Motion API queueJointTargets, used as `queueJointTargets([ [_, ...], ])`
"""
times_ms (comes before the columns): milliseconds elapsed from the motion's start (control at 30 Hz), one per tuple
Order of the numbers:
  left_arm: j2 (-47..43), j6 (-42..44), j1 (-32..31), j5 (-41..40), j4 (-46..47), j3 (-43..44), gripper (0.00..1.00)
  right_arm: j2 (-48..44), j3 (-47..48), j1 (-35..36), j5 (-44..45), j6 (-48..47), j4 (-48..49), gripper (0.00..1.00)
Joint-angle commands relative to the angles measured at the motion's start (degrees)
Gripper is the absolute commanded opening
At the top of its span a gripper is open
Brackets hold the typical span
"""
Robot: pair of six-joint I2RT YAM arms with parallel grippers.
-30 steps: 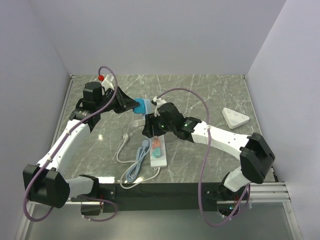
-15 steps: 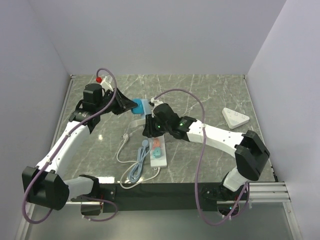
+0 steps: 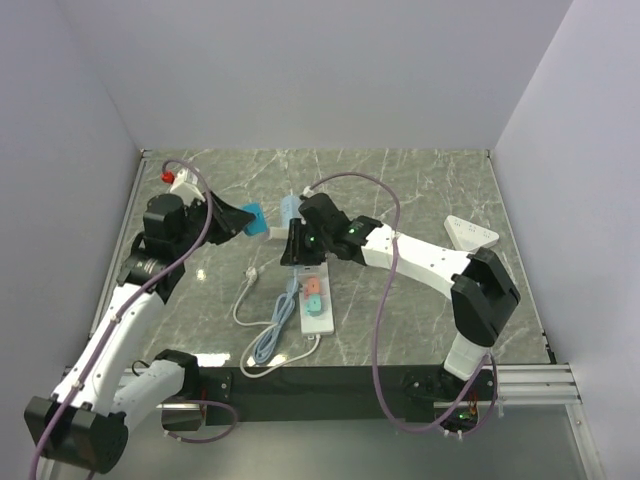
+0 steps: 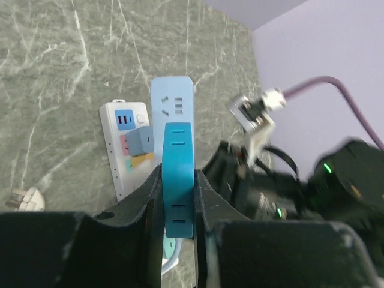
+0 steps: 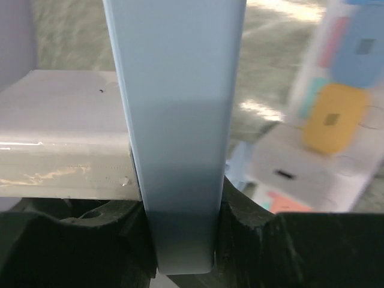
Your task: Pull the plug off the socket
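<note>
**A:** What takes up most of the overhead view?

**B:** A grey marbled bench [image 3: 430, 190] with pale walls around it. Two white arms reach in from the near edge. Since a second ago the left arm has swung back toward the left wall, and the right arm has edged a little to the left.

**A:** And the long white object?

**B:** That is a white power strip [image 3: 319, 319], lying flat near the middle of the bench. It has pink and teal adapters plugged in, and its thin white cord [image 3: 240, 305] loops off to the left. It has not moved.

**A:** Where is the socket?

**B:** The socket [image 3: 291, 207] is a pale blue bar. The right gripper [image 3: 294, 232] pinches it tightly, just past the far end of the strip.

**A:** And the plug?

**B:** The plug [image 3: 255, 217] is a teal block, clamped in the left gripper [image 3: 245, 219]. A second ago it was touching the socket. Now it is held to the socket's left, with bare bench showing between them.
</note>
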Motion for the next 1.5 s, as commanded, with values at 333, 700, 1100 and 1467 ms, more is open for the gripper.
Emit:
queueJointTargets([
  [333, 1.1, 8.1, 7.9, -10.4, -5.3, 4.2, 0.0, -3.9, 0.4, -2.2, -8.2, -1.5, 5.5, 0.0],
  [700, 25.5, 9.0, 30.3, -1.5, 1.9, 4.0, 0.01, -7.0, 2.9, 1.1, -11.2, -8.9, -0.8, 0.0],
  [1100, 43.2, 7.7, 36.3, 5.1, 10.0, 8.5, 0.02, -6.8, 2.4, 2.6, -11.0, -9.7, -1.2, 0.0],
  [1467, 46.8, 5.5, 38.8, 5.4, 11.9, 8.4, 0.56, -5.2, 4.5, 2.6, -11.0, -11.1, -2.6, 0.0],
])
